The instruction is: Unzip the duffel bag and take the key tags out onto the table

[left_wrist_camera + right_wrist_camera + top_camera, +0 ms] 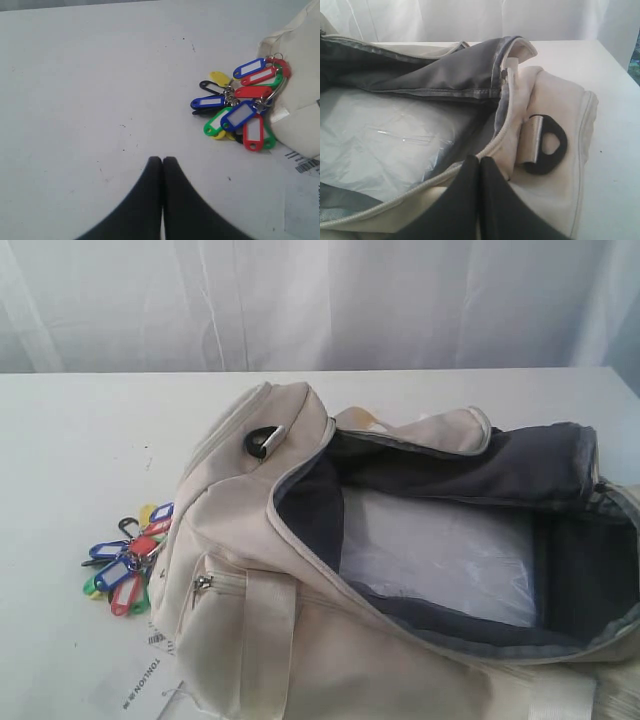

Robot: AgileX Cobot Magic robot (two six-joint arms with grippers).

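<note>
A white curtain (320,300) hangs across the top of the frame, with soft folds running up and down, and bright light comes through it. Below it a big white table (70,440) fills the rest of the picture, and its far edge makes a straight line under the curtain. The table top has a few tiny dark specks (193,48).

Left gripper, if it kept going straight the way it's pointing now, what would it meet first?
The way looks free: only bare table lies ahead of the shut left gripper, though its height above it is unclear. The key tags sit off to one side.
</note>
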